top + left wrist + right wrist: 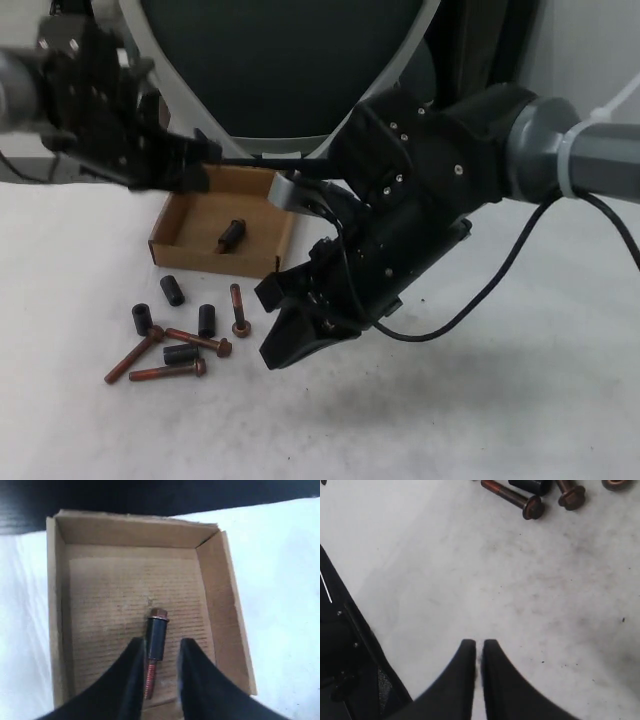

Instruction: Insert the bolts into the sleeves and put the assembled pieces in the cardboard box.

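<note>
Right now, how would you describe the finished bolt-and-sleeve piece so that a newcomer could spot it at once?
Find the cardboard box on the left part of the bench. The assembled piece lies alone on its floor. Unlike the loose bolts and bare sleeves on the bench in front of the box, it is a copper-coloured bolt wearing a black sleeve.

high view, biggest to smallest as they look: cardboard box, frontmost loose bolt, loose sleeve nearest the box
1. cardboard box
2. loose bolt
3. loose sleeve; they lie close together, so this holds

brown cardboard box point(220, 605), coppery bolts point(165, 371), black sleeves point(172, 290).
</note>
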Motion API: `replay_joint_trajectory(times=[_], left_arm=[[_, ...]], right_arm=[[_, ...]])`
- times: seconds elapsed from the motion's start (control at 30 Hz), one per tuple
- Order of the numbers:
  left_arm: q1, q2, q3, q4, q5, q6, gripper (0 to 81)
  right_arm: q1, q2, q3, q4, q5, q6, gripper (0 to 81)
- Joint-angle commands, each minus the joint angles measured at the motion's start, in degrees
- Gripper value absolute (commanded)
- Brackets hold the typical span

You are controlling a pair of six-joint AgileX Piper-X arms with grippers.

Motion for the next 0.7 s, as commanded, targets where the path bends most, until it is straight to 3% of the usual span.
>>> replay_joint_trajectory(times=[0.0, 0.03, 0.27, 0.67], left_arm=[[0.1, -5.8, -0.6, 2.4, 1.8, 3.4, 5.7], [0.0, -6.6, -0.5, 2.8, 3.0, 3.9, 0.6], [0.0, -15.9, 6.9, 1.7, 5.7, 5.6, 0.8], [0.0, -39.3, 34.3, -15.6, 5.8, 2.9, 0.8]], right_arm=[[-0.3, 0.6, -0.8, 0.2, 0.2, -0.2, 2.9], [-0.3, 0.8, -0.9, 0.2, 0.2, -0.2, 0.2], [-0.3, 2.3, -3.9, 0.2, 0.2, -0.3, 0.2], [-0.4, 7.4, -15.9, 5.0, 0.9, -0.5, 0.2]])
